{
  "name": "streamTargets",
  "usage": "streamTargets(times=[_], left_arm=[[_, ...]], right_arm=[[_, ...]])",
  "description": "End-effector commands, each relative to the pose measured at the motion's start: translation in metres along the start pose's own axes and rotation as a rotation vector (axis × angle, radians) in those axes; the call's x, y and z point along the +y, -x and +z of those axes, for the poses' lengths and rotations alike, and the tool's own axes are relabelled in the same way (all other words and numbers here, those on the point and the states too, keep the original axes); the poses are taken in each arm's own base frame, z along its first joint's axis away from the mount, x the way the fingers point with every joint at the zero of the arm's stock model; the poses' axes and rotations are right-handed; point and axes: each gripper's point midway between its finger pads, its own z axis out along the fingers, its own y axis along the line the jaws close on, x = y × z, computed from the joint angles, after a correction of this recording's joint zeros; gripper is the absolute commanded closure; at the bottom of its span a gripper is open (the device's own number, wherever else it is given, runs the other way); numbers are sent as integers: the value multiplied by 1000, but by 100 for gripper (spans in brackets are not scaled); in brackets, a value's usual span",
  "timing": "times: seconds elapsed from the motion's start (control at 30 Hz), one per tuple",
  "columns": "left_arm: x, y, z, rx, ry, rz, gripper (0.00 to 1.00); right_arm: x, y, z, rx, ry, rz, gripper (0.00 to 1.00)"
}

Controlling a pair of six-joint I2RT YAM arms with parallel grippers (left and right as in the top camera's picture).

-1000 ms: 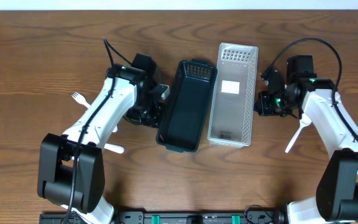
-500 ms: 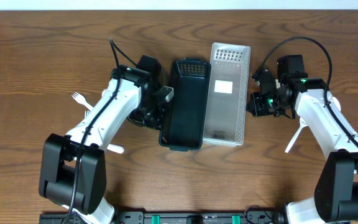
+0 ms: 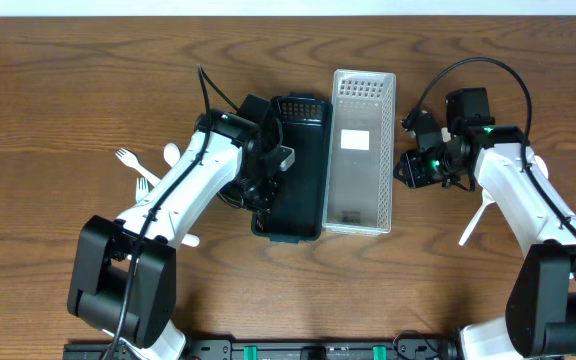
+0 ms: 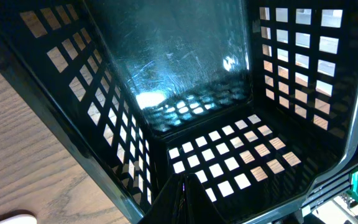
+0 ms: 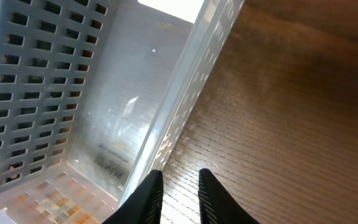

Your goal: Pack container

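Plastic looks light, stiff; left gripper (image 3: pixel 271 172) shut on nothing inside black basket's corner; right gripper (image 5: pixel 180 179) narrowly parted, empty.

Reference: clear basket (image 3: pixel 360 150). Open on top, reachable straight down. Left side: flush against black basket (image 3: pixel 303 175), no gap to slip through; left arm (image 3: pixel 193 185) leaning over that one's far rim. Right side: right gripper (image 3: pixel 408 167) just beside the wall, fingers slightly apart over bare table (image 3: pixel 528 60). Both ends: bare wood. Well right: white utensil (image 3: pixel 474 222). Well left: fork (image 3: pixel 126 158).
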Motion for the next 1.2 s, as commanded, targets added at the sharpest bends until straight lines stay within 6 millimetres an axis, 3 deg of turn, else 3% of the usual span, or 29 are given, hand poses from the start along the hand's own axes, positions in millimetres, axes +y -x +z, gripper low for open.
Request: streamTargets(times=[0.0,0.23,0.33,0.6,0.73,0.93,1.07,1.17], left_arm=[[-3,4,-4,-10,-11,8,94],[15,5,-7,-22,98,12,94],[33,12,-19,-70,215,21,94],[53,49,-96,-382,437,8,94],[65,56,-115,-470,447,-67,94],[97,47,-92,-391,446,-168,94],[104,46,-68,-322,407,-186,94],[107,46,-58,-291,405,-190,94]], right_arm=[[-1,4,0,-1,-23,-37,78],[-26,3,-2,5,-163,29,81],[-48,6,-8,-20,-267,136,83],[-95,31,-40,-180,-512,394,92],[-95,34,-40,-207,-510,456,91],[-68,35,-13,-143,-383,371,90],[-60,32,13,-85,-355,300,87],[-41,37,38,-62,-242,217,86]])
